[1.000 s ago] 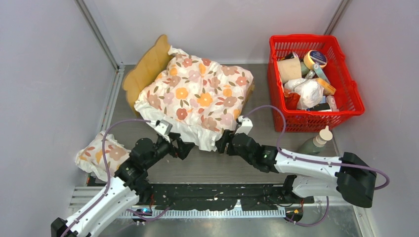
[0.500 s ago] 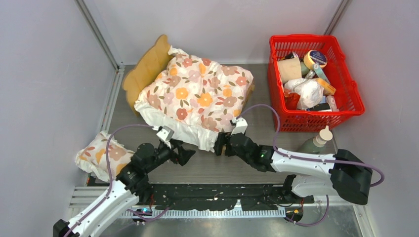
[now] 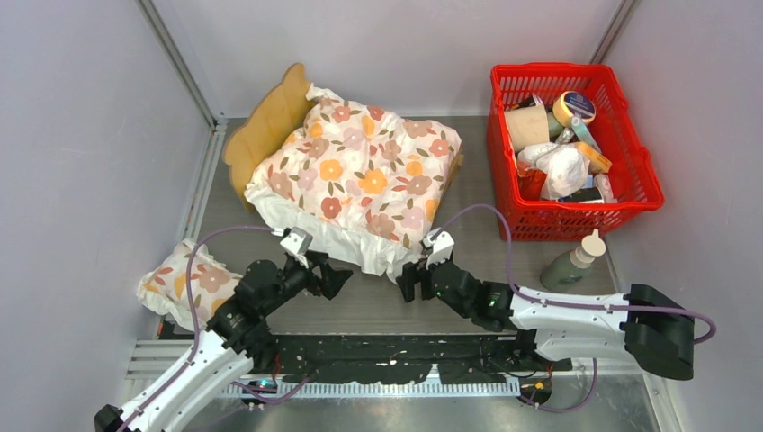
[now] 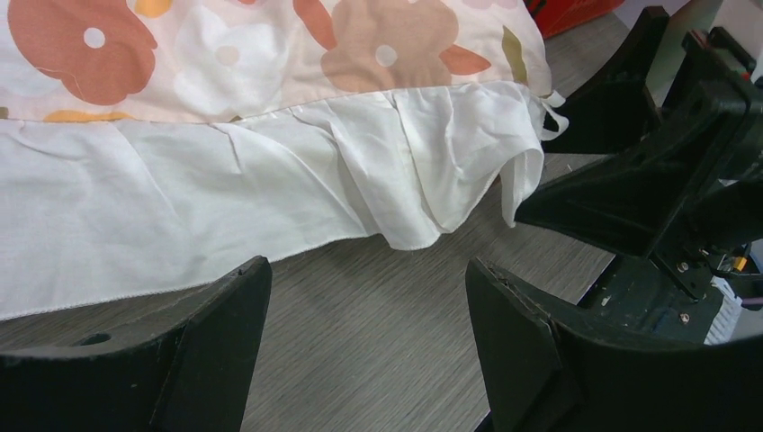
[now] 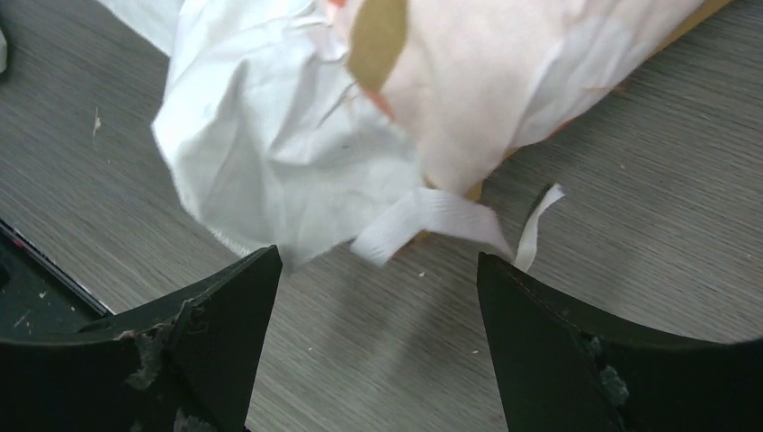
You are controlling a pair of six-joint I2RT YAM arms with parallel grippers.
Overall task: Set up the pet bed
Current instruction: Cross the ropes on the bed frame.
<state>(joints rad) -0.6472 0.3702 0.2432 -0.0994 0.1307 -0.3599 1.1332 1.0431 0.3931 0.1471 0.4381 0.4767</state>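
Left gripper (image 4: 367, 279): one of two; jaws apart, nothing between them, only bare tabletop in the gap.
Right gripper (image 5: 378, 270): the second; jaws wide apart too, gripping nothing.
Fingers (image 4: 207, 360): two on each gripper, four in all; matt black plastic, broad and wedge-shaped, tapering to blunt tips.
Gripper places: both low over the table (image 3: 378, 310), just off the near edge of the cover, left gripper (image 3: 336, 278) facing right gripper (image 3: 409, 280) with a gap between.
Cover (image 3: 364, 171): one; soft, puffy cloth, cream with orange, pink and brown flowers and olive leaves; its plain white underside (image 4: 270, 189) is thin and creased and hangs down to the table in folds.
Tie (image 5: 432, 220): one flat white ribbon at the cover's near right corner, loose ends lying on the table.
Pet bed (image 3: 270, 121): one; at the back of the table, left of centre, set at an angle and lying under the cover.
Headboard (image 3: 261, 135): light wood, smooth, wavy along its top edge, at the bed's far left end; the sleeping surface is hidden.
Pillow (image 3: 184, 283): one; small, plump, same flower print, at the near left edge, well apart from the bed.
Basket (image 3: 643, 193): one; red plastic lattice, rectangular, at the back right, full of mixed small goods.
Bottle (image 3: 576, 256): one; greyish body with a white nozzle cap, just in front of the basket.
Table: grey wood-grain, flat and matt.
Cables (image 3: 220, 236): two, purple, one looping over each arm.
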